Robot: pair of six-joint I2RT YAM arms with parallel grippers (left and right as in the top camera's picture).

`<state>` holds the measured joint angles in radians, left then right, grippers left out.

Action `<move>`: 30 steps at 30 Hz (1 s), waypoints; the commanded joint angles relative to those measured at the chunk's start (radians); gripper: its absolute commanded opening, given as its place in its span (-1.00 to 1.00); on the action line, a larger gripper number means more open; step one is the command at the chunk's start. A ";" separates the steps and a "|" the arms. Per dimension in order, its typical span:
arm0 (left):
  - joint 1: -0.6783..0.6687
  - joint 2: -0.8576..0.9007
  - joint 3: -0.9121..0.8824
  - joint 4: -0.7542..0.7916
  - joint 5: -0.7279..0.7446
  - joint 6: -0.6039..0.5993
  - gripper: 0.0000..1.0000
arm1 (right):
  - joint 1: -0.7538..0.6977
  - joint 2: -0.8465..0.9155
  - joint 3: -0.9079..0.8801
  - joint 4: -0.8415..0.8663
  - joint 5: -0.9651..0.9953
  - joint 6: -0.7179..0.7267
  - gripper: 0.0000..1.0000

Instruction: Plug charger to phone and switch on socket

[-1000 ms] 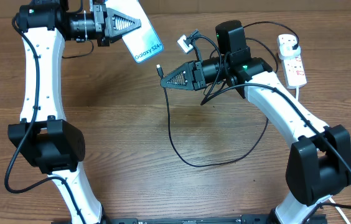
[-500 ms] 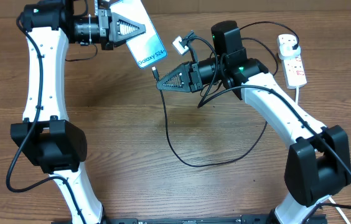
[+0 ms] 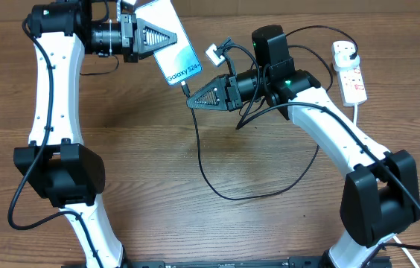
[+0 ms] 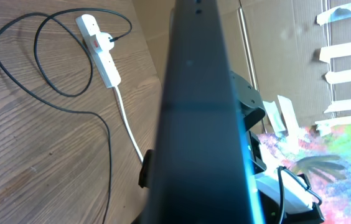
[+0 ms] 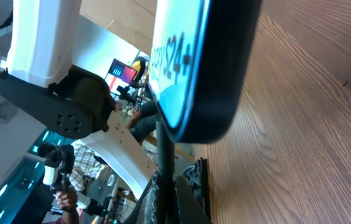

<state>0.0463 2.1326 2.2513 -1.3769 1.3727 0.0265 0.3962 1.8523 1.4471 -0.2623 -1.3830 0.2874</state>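
My left gripper (image 3: 167,36) is shut on the phone (image 3: 176,46), holding it in the air at the top middle, light blue screen up, "Galaxy S24" end toward the right arm. In the left wrist view the phone's dark edge (image 4: 197,118) runs down the middle of the frame. My right gripper (image 3: 193,100) is shut on the charger cable's connector end (image 3: 185,85); the tip sits just below the phone's lower end. In the right wrist view the black connector (image 5: 165,140) meets the phone's bottom edge (image 5: 206,81). The cable (image 3: 217,186) loops over the table to the plug in the socket (image 3: 349,71).
The socket's thick white cord (image 3: 358,110) runs down past the right arm. In the left wrist view the socket (image 4: 99,50) lies at the far side with the black cable (image 4: 51,74) looped beside it. A cardboard wall stands behind the table.
The left gripper has carried the phone right and slightly down toward the connector. The right gripper moved left toward the phone, then held still, closing the gap.
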 commanded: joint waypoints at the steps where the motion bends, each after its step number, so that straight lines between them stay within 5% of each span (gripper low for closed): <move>1: -0.003 -0.027 0.008 -0.014 0.033 0.046 -0.92 | 0.003 -0.025 0.011 0.007 -0.006 -0.003 -0.93; 30: 0.000 -0.027 0.008 -0.025 0.030 0.049 -0.91 | -0.033 -0.024 0.011 -0.007 -0.025 -0.007 -0.93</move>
<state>0.0463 2.1326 2.2513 -1.3987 1.3727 0.0490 0.3759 1.8523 1.4471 -0.2775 -1.3941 0.2874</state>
